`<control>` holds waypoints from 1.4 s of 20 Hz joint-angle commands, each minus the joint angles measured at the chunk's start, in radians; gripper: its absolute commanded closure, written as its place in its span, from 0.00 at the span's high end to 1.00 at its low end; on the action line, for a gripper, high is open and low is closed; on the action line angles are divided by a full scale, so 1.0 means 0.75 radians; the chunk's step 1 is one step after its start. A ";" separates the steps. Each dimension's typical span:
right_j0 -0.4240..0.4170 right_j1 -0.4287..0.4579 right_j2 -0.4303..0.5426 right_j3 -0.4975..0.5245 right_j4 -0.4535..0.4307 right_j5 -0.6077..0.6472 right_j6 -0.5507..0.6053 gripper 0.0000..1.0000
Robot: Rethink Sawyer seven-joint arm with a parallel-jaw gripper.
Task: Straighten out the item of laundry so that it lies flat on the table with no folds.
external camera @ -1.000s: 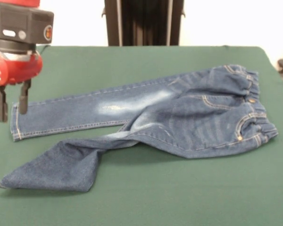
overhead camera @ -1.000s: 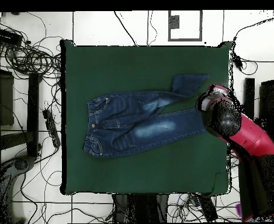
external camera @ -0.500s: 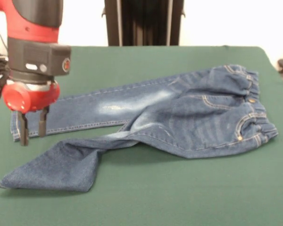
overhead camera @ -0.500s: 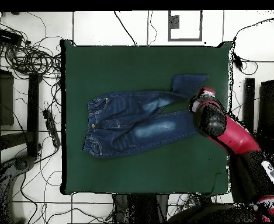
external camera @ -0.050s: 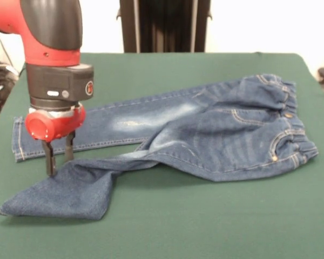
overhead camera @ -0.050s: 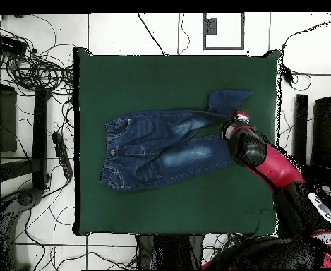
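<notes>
Gripper (external camera @ -0.050s: 57, 160) has moved over the jeans' (external camera @ -0.050s: 205, 135) folded leg, fingers parted

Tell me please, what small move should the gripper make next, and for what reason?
Probably a short descent onto the twisted leg and a close on it. The gripper is open, its tips at that leg's upper edge. This leg of the jeans lies turned and folded over near the cuff, while the other leg lies flat on the table.
</notes>
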 commanded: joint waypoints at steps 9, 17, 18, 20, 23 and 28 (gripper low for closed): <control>0.016 -0.082 0.212 0.230 0.032 0.296 0.002 1.00; 0.124 -0.049 0.056 0.136 0.003 0.214 0.031 1.00; 0.137 -0.038 0.037 0.124 0.004 0.206 0.036 1.00; 0.180 -0.019 -0.028 0.088 0.008 0.167 0.059 1.00; 0.224 -0.001 -0.088 0.059 0.019 0.135 0.083 1.00; 0.243 0.000 -0.109 0.057 0.037 0.132 0.090 1.00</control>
